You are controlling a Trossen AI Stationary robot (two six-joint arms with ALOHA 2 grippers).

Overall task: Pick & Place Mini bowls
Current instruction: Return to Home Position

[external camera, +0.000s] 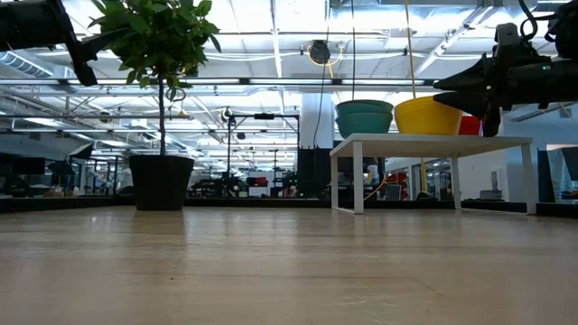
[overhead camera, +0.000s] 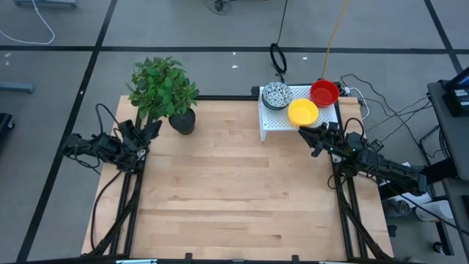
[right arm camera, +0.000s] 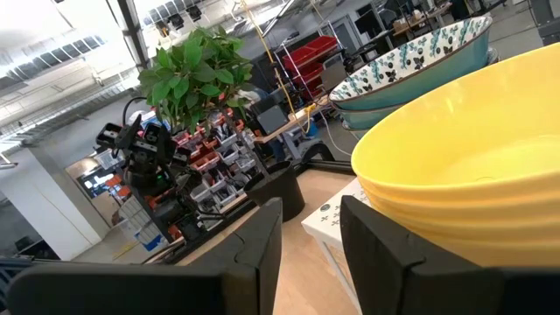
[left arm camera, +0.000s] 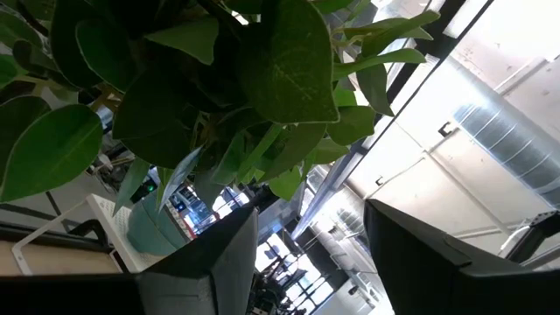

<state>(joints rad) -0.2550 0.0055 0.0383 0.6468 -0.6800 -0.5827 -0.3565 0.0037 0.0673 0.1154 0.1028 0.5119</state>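
Three stacks of mini bowls sit on a small white stand [overhead camera: 275, 125] at the table's far right: patterned blue-green [overhead camera: 277, 94], yellow [overhead camera: 303, 112] and red [overhead camera: 325, 92]. My right gripper [overhead camera: 311, 136] is open and hangs level just near of the yellow stack [right arm camera: 472, 192], at about rim height in the low view [external camera: 452, 86]; the yellow bowls [external camera: 429, 116] stand beside its tips. The patterned stack [right arm camera: 411, 66] lies beyond. My left gripper [overhead camera: 154, 128] is open, raised among the plant's leaves [left arm camera: 280, 61] at the table's far left.
A dark pot [overhead camera: 182, 121] with a leafy green plant [overhead camera: 163, 84] stands at the far left of the table, its foliage right in front of my left gripper [left arm camera: 311, 254]. The wooden tabletop [overhead camera: 234, 191] stretches bare toward the near edge. Cables lie behind the stand.
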